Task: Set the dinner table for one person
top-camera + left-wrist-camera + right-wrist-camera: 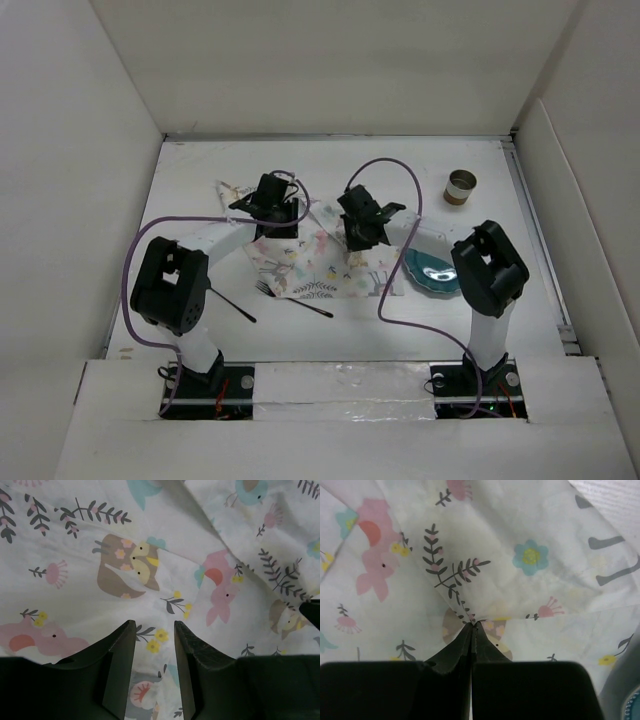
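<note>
A floral cloth placemat (310,262) lies rumpled on the white dinner table (200,190). My left gripper (272,215) is open just above the cloth (150,570), with cloth showing between its fingers (120,650). My right gripper (358,235) is shut on a corner of the placemat's folded-over flap, which spreads away from its fingertips. A teal plate (432,272) lies at the placemat's right edge, partly under my right arm. A black fork (292,298) lies on the placemat's near edge. A second black utensil (232,305) lies to its left.
A small brown and silver cup (460,186) stands at the back right. White walls enclose the table on three sides. Purple cables loop from both arms over the table.
</note>
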Available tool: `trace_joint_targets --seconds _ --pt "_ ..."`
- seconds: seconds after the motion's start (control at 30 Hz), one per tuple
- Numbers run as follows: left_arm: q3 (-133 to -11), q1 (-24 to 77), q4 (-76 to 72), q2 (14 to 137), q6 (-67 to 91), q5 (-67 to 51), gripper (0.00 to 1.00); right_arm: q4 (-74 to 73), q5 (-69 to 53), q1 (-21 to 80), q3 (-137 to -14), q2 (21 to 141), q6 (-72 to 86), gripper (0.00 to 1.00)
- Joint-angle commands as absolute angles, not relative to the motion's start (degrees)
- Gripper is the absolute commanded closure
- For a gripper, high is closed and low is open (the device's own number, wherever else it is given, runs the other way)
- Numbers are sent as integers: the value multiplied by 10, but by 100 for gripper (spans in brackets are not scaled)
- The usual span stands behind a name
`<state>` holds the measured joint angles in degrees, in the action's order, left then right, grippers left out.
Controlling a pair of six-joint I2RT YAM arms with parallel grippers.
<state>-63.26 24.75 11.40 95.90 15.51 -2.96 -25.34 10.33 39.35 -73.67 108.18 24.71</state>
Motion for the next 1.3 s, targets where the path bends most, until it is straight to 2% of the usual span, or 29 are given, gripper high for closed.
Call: trace_joint_targets --seconds 0.0,0.23,0.37,0.4,0.43,0.5,0.53,0.6,0.67,0.7,0.73,0.83,1.0,1.1,1.13,1.2,1.27 --pt "-621 248 107 935 144 -37 66 -240 123 376 -788 1076 258 100" --pt "-637 254 80 949 115 -47 65 -178 19 253 -851 1052 328 100" --pt "-674 279 71 984 91 -28 64 -186 -25 179 -931 1128 390 100" --pt "-685 287 76 997 89 -6 64 -190 -32 169 -945 1140 401 97" --pt "-694 302 83 1005 85 -6 63 -193 -43 160 -968 1150 408 77" --pt "-726 316 98 1037 82 42 63 -195 -54 155 -986 1162 411 55" --pt "-734 329 110 1043 82 53 63 -195 -55 149 -991 1158 404 41" --pt "-747 336 110 1061 76 69 63 -200 -58 149 -993 1138 393 36" --pt "-755 344 123 1073 76 82 64 -204 -56 149 -967 1111 375 37" --pt "-757 349 125 1081 76 85 64 -202 -55 149 -953 1095 372 41" --pt "-758 349 128 1085 79 86 64 -197 -56 149 -934 1057 368 63" --pt "-750 349 124 1093 82 90 66 -168 -78 155 -836 964 362 100" --pt "-744 349 122 1101 91 108 67 -164 -64 184 -674 827 344 100" --pt "-742 349 122 1109 88 105 68 -189 -53 196 -572 745 344 85" --pt "-741 349 122 1111 87 105 69 -196 -43 196 -552 724 346 72" --pt "-738 349 121 1117 82 105 71 -224 -33 196 -493 672 359 64" --pt "-732 354 120 1118 81 110 77 -249 -19 196 -448 646 370 56"
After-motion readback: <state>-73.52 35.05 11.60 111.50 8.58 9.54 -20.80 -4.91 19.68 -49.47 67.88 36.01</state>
